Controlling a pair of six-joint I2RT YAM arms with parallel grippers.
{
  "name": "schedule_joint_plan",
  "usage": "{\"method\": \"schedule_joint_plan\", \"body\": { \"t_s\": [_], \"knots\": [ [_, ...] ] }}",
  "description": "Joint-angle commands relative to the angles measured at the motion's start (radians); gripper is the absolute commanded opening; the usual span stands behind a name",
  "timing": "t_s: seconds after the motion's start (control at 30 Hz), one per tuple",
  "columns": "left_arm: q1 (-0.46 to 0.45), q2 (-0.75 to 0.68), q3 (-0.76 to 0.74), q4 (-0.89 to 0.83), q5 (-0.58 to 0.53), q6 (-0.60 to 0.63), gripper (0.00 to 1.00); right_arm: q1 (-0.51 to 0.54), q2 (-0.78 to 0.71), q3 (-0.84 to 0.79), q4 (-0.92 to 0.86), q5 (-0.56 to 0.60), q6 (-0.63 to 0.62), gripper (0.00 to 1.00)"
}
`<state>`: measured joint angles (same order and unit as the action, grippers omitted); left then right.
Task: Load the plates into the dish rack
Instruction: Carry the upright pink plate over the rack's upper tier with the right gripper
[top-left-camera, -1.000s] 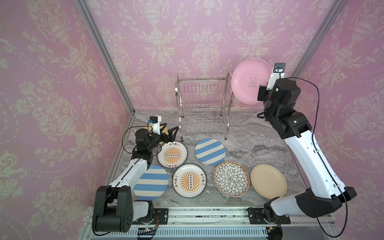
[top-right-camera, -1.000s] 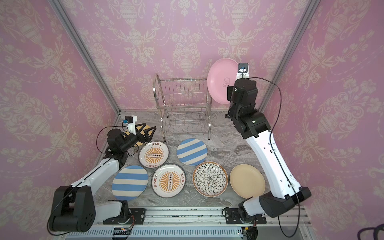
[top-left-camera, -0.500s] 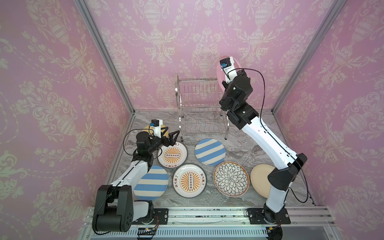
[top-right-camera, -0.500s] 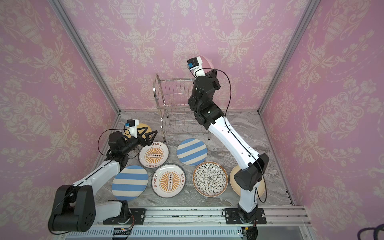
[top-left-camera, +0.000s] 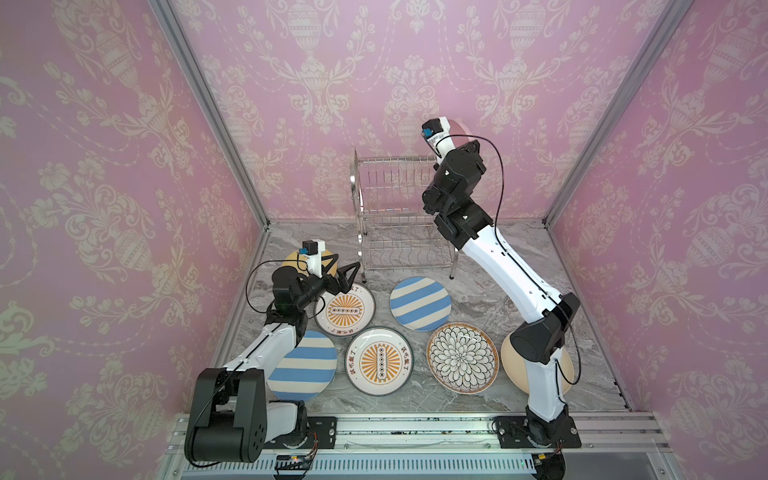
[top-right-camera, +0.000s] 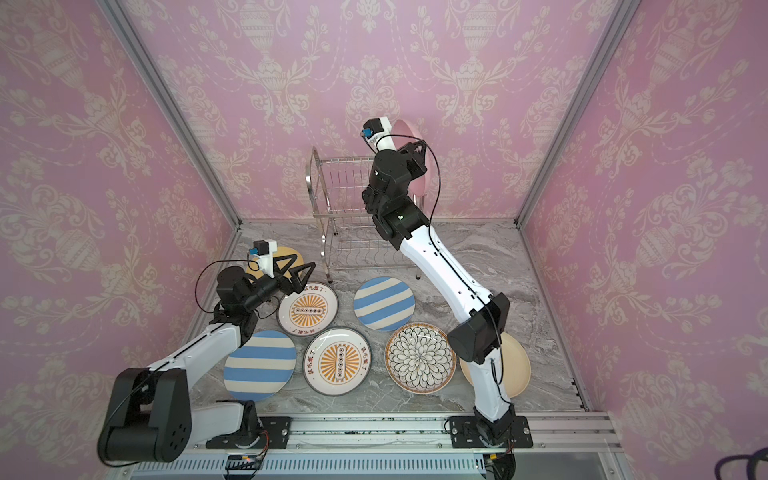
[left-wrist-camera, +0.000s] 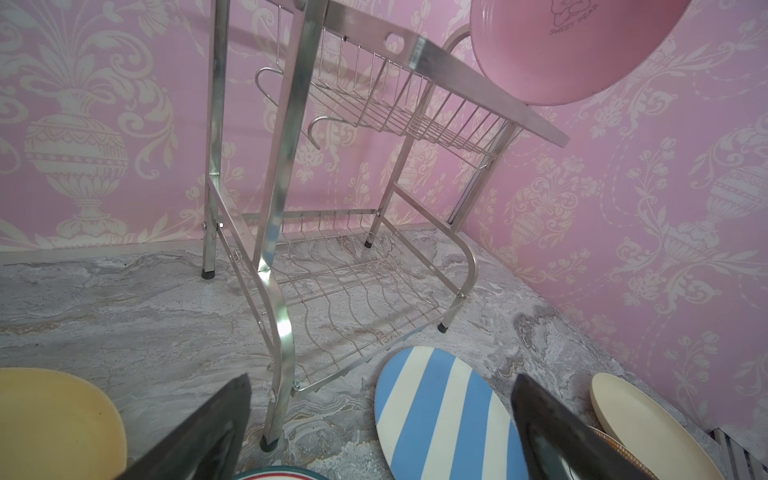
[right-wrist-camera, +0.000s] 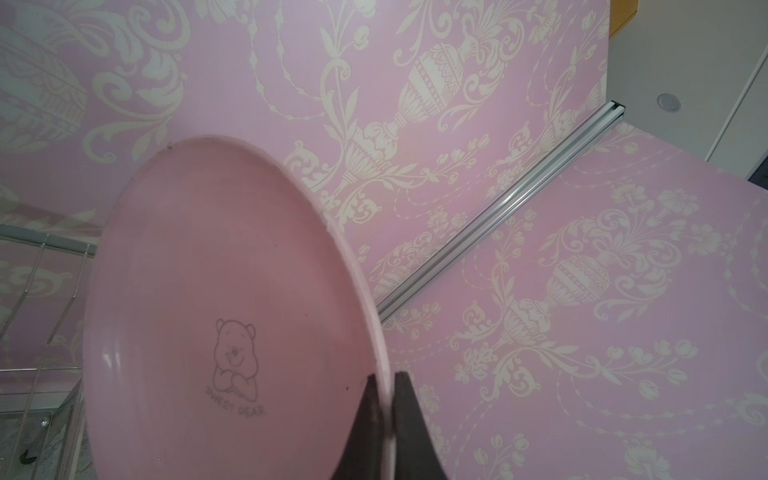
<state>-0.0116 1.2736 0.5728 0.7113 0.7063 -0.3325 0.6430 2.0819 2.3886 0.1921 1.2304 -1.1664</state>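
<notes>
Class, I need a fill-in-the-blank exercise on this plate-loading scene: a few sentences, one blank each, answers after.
The round bear-printed plate pinched by the right gripper is coloured ___.
The shiny two-tier steel wire dish rack holds ___ plates.
The left gripper has its jaws ___.
___ round blue-and-white striped plates lie flat on the grey marble table.
Answers: pink; zero; open; two.
</notes>
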Motion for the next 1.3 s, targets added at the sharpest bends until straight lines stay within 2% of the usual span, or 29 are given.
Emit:
{"method": "schedule_joint_plan", "body": {
  "t_s": [0.0,0.37,0.67,1.0,1.1,1.27],
  "knots": [
    [-0.005,0.010,-0.011,0.042,0.042,-0.021,0.99,-0.006,0.067,0.105,0.042,0.007,-0.103,0.00],
    [-0.005,0.009,-0.017,0.026,0.049,-0.007,0.99,-0.040,0.124,0.141,-0.079,0.004,0.024,0.00],
    [-0.005,0.025,-0.014,0.030,0.058,-0.007,0.99,-0.045,0.189,0.217,-0.085,0.018,0.012,0.00],
    [-0.005,0.030,-0.013,0.031,0.070,-0.011,0.99,-0.035,0.211,0.215,-0.106,0.055,0.005,0.00],
    [-0.005,0.029,-0.013,0.026,0.070,-0.011,0.99,-0.029,0.202,0.215,-0.180,0.052,0.074,0.00],
    [-0.005,0.025,-0.018,0.023,0.071,-0.011,0.99,-0.020,0.165,0.245,-0.412,0.036,0.263,0.02]
  ]
}}
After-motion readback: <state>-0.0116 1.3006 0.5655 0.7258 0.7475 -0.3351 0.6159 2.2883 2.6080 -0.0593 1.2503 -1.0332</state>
